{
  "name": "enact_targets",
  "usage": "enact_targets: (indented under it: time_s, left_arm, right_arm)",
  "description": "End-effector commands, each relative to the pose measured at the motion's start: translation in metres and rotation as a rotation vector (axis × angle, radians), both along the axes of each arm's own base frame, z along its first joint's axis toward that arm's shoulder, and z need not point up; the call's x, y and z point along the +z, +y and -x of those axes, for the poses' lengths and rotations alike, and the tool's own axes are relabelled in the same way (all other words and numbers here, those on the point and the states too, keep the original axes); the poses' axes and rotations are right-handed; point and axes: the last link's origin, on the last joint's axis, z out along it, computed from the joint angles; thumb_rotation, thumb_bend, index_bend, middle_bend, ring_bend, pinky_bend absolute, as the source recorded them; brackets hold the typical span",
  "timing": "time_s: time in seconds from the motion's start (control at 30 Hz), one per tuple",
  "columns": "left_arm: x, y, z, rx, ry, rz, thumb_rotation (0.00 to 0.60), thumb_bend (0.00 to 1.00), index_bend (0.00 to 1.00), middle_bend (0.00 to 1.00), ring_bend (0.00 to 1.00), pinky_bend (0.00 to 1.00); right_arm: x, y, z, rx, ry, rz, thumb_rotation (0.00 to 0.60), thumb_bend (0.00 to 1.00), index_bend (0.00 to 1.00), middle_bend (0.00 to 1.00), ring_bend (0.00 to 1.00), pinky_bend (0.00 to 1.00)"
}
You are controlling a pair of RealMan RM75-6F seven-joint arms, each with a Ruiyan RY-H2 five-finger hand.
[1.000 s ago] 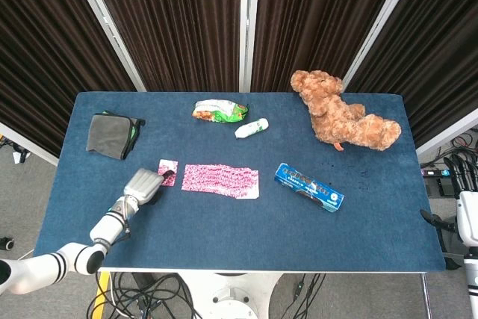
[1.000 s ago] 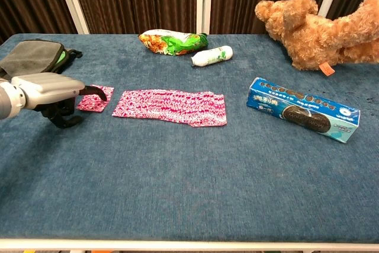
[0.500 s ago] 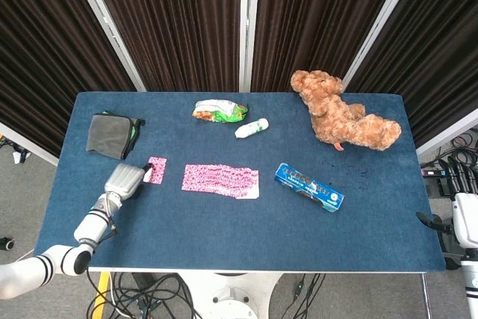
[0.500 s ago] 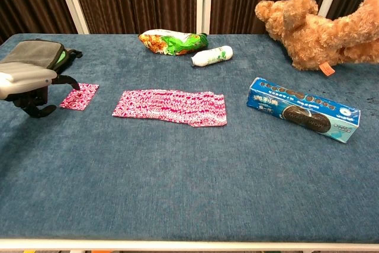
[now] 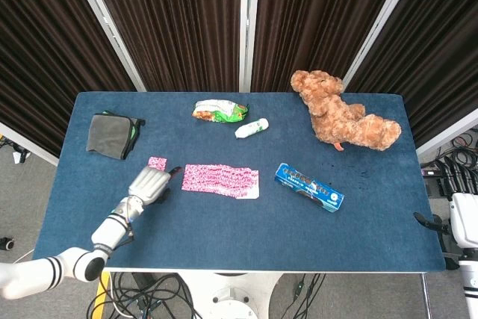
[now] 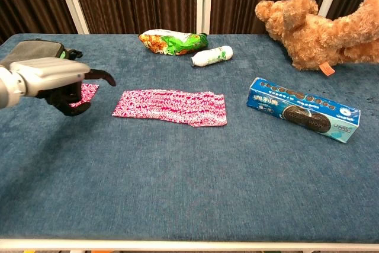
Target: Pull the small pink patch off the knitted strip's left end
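The left arm reaches in from the table's [image 5: 224,244] near-left corner, its left hand [image 5: 150,183] raised over the cloth just left of the knitted strip [image 5: 221,179]. Its fingers [image 6: 100,76] are loosely curled and a little apart, one pointing toward the strip, and they hold nothing. The one small pink patch [image 5: 157,163] lies flat just beyond the hand, left of the strip and apart from it. The right hand [image 5: 463,222] hangs off the table's right edge, well away from the strip; its fingers are in sight. Right of the strip lies one blue biscuit box [image 6: 302,109]. Beyond the strip are one snack bag [image 5: 219,111] and one white bottle [image 5: 252,128], a grey cloth [image 5: 109,134] far left, and one teddy bear [image 5: 342,116] far right.
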Motion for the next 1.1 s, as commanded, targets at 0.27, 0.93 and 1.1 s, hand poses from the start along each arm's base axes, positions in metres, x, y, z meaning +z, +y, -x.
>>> enact_targets:
  time_s: [0.27,0.93,1.1]
  left_arm:
    - [-0.039,0.01,-0.017,0.01,0.037,0.029,0.6,0.52,0.16,1.0,0.95,0.94]
    - [-0.021,-0.013,0.01,0.065,0.049,0.015,0.6,0.53,0.16,1.0,0.95,0.94]
    - [-0.011,-0.026,0.013,0.076,0.021,0.016,0.6,0.53,0.16,1.0,0.95,0.94]
  right_arm:
    - [0.008,0.0,0.012,-0.021,-0.027,0.017,0.6,0.01,0.0,0.0,0.0,0.0]
    - [0.005,-0.002,0.013,-0.014,-0.027,0.008,0.6,0.01,0.0,0.0,0.0,0.0]
    - [0.003,-0.001,0.011,-0.013,-0.025,-0.003,0.6,0.01,0.0,0.0,0.0,0.0]
